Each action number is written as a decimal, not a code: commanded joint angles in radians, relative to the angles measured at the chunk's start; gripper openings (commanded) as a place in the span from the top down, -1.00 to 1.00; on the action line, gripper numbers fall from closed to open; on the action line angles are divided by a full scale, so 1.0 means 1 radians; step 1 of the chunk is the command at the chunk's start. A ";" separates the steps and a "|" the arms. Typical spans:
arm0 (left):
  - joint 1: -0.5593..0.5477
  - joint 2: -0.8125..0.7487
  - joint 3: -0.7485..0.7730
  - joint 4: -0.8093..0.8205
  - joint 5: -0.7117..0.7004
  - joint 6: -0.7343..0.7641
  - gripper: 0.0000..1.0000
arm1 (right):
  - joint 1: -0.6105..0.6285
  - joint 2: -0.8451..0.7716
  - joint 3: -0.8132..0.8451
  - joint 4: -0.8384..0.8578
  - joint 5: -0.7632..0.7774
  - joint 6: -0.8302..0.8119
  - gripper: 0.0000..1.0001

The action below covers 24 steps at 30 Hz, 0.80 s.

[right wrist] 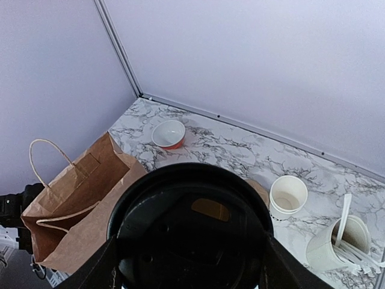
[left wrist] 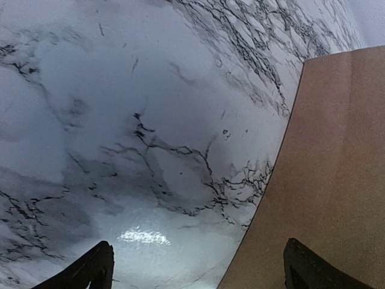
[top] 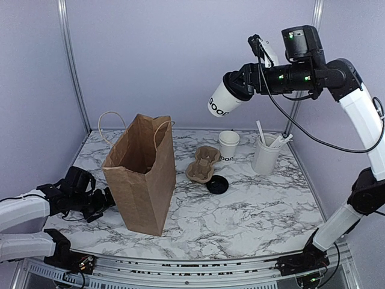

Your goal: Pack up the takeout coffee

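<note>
Marble table (top: 252, 211), lilac walls: coffee held high, bag not yet reached.

At the left, the left fingers (left wrist: 90, 272) are spread wide and empty, low beside the bag (top: 141, 174), which stands open-mouthed. To the right and well above the table, the coffee (top: 221, 101) is gripped at its lid end by the right fingers (right wrist: 96, 271) and hangs tilted, base down and to the left. The step is best done by carrying it over the bag mouth, righting it there, then lowering it straight in. A brush on the rim would likely tip the bag, so the bag wall could be steadied from the left. The lettering and the tilt are shown only from above. A bowl (right wrist: 169, 133) behind the bag is shown only by the right wrist. Whether the bag is touched cannot be told from the left wrist view.
</note>
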 commanded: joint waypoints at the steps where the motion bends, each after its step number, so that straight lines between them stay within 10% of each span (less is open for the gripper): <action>1: -0.089 0.069 -0.016 0.125 -0.058 -0.070 -0.98 | 0.008 0.006 0.056 0.024 -0.043 -0.031 -0.28; 24: -0.508 0.381 0.022 0.372 -0.127 -0.269 -0.98 | 0.009 0.015 0.103 0.068 -0.118 -0.025 -0.28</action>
